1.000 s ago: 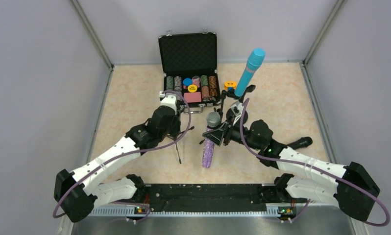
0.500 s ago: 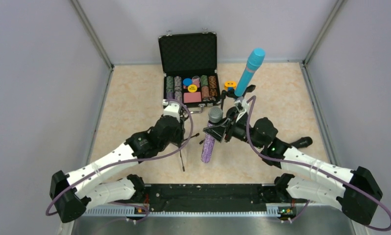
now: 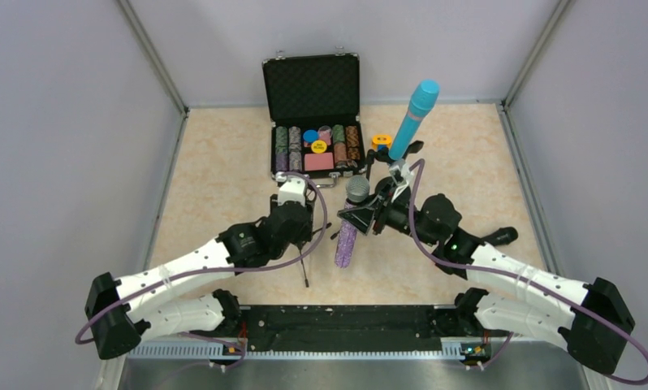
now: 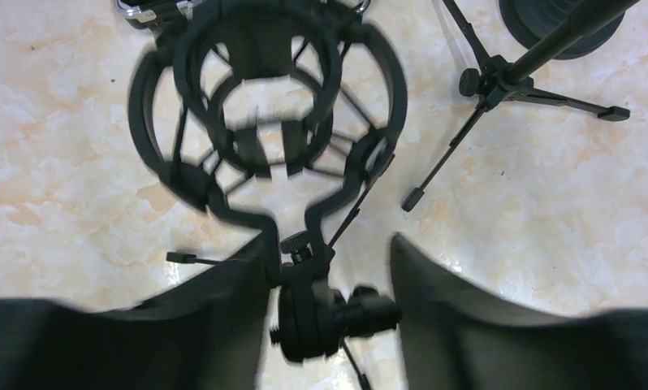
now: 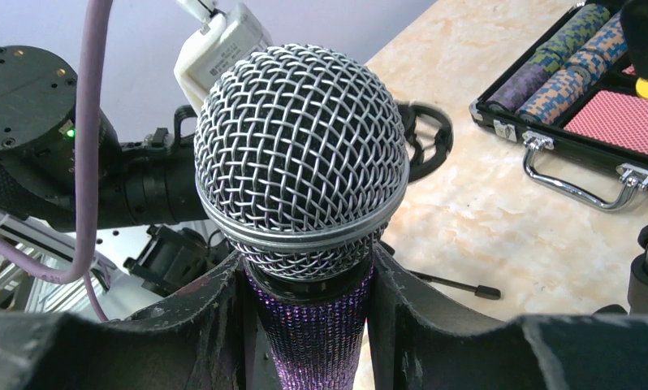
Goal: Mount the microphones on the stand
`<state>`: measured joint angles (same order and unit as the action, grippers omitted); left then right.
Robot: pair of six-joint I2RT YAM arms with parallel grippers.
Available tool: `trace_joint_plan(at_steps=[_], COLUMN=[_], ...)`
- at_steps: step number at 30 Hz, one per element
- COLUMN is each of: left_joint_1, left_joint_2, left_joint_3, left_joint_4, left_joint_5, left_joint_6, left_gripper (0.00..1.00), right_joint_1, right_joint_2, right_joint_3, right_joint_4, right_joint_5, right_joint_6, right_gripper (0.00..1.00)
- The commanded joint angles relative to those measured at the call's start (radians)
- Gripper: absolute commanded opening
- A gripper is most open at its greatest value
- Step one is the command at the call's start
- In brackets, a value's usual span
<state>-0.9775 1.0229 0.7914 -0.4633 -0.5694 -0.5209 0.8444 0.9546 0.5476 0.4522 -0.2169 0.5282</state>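
Note:
My right gripper [image 3: 368, 213] is shut on the glittery purple microphone [image 3: 344, 244] just below its grey mesh head [image 5: 300, 162] and holds it upright above the table. My left gripper [image 3: 304, 213] is opening around the swivel joint [image 4: 321, 313] of a small black tripod stand. The stand's empty ring-shaped shock mount [image 4: 264, 106] points ahead of the fingers and also shows in the right wrist view [image 5: 425, 138]. The all-cyan microphone [image 3: 414, 114] stands tilted in a second black stand [image 3: 390, 166]. A black microphone [image 3: 499, 236] lies on the table at the right; its end is hidden.
An open black case [image 3: 313, 81] with poker chips and a pink deck stands at the back centre; its handle shows in the right wrist view [image 5: 576, 191]. A yellow-and-blue object [image 3: 380, 140] lies beside it. The second stand's tripod legs [image 4: 499, 89] spread close to the left gripper.
My left gripper has moved nearer and to the right, carrying the small stand towards the purple microphone. My right gripper has shifted slightly farther and then held still.

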Motion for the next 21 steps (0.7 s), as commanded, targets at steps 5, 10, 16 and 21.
trace_joint_plan(at_steps=[5,10,16,21], left_joint_1=[-0.009,-0.009,-0.006,-0.005], left_joint_2=[-0.074,-0.122,-0.135,-0.080], left_joint_3=[-0.024,-0.033,0.033,0.160], left_joint_4=[0.105,0.140,0.157,0.115], left_joint_5=[0.011,0.038,0.064,0.067], left_joint_6=[0.062,0.088,0.143,0.198], left_gripper=[0.96,0.99,0.99,0.99], right_joint_1=[0.007,0.007,0.007,0.007], right_joint_2=[-0.018,-0.023,-0.039,-0.046], right_joint_3=[0.074,0.081,0.072,0.070], right_joint_4=[0.068,0.050,0.036,0.023], right_joint_5=[0.012,0.013,0.017,0.023], right_joint_6=[-0.024,-0.033,-0.036,-0.040], right_gripper=[0.00,0.00,0.00,0.00])
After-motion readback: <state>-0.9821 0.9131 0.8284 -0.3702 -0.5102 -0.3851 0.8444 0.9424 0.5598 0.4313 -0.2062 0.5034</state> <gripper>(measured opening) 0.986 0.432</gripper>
